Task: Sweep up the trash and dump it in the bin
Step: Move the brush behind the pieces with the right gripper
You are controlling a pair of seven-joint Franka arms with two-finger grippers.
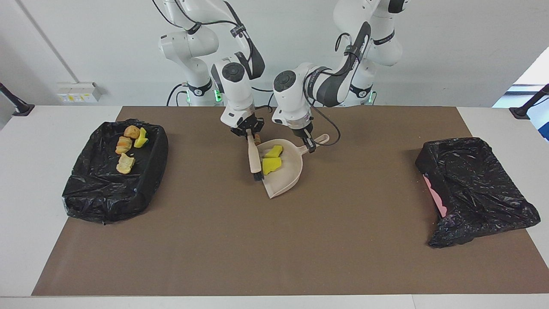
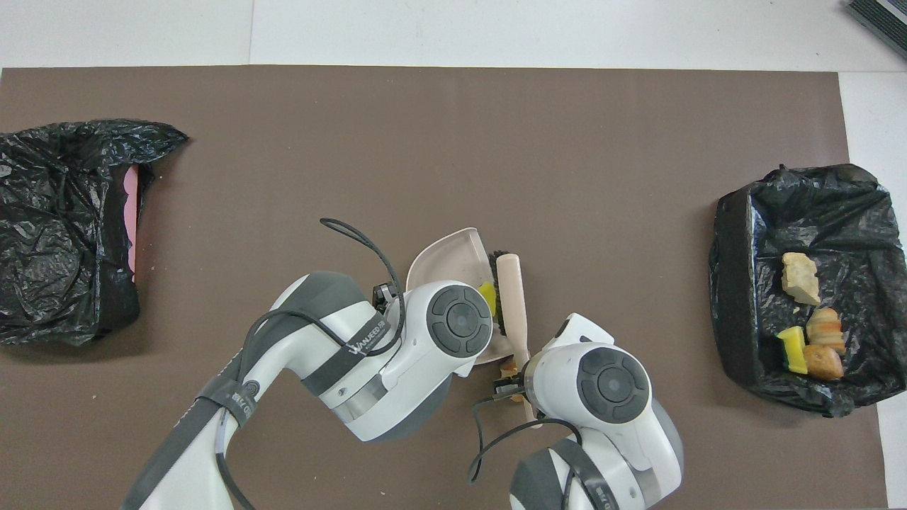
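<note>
A mat covers the middle of the counter. A lined bin sits at the mat's edge toward the right arm's end, with four scraps in it. A second lined bin sits at the edge toward the left arm's end. Between them, nearer the robots' edge, lies a dustpan with two scraps in it. A brush lies along the pan's mouth, on the side toward the right arm's end. One more scrap lies by the brush, nearer the robots.

From overhead, the left arm's wrist covers most of the dustpan, leaving one yellow scrap peeking out. The bread piece by the brush is mostly hidden.
</note>
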